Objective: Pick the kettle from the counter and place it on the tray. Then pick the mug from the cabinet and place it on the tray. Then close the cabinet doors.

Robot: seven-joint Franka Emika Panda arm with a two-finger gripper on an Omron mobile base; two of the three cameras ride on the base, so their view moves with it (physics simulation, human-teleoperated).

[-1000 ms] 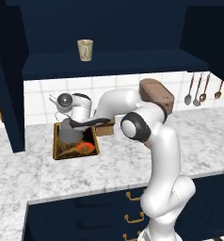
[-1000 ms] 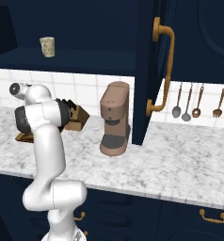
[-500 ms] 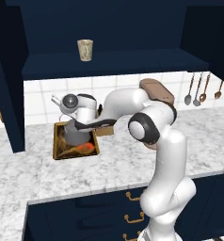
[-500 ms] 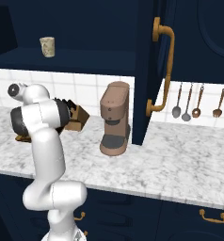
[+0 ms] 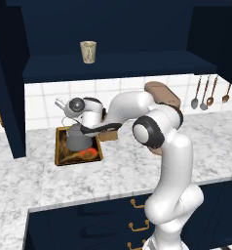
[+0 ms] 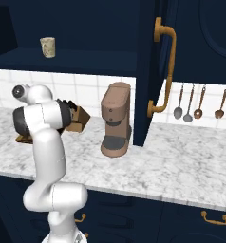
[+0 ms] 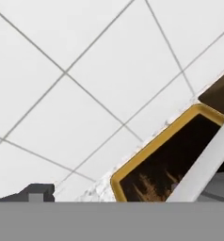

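The dark-grey kettle [image 5: 79,140] stands in the gold-rimmed tray [image 5: 60,146] on the marble counter [image 5: 132,168], by the tiled wall. My gripper [image 5: 82,128] hangs just over the kettle and looks open. In the hand view one fingertip [image 7: 36,191] sits far to the left; a pale bar, seemingly the kettle's handle [image 7: 203,162], crosses the tray's gold rim [image 7: 151,147]. The cream mug [image 5: 88,51] [image 6: 48,47] stands on the shelf of the open navy cabinet [image 5: 127,66]. One cabinet door [image 6: 148,71] with a brass handle stands swung out.
A brown coffee machine [image 6: 116,118] stands on the counter right of the arm, with a wooden knife block [image 6: 78,116] behind the elbow. Utensils [image 5: 205,95] hang on the tiles at the right. The left cabinet door [image 5: 8,97] juts out beside the tray.
The kettle has stayed in the tray. My elbow has swung to the right, while the hand stayed above the tray.
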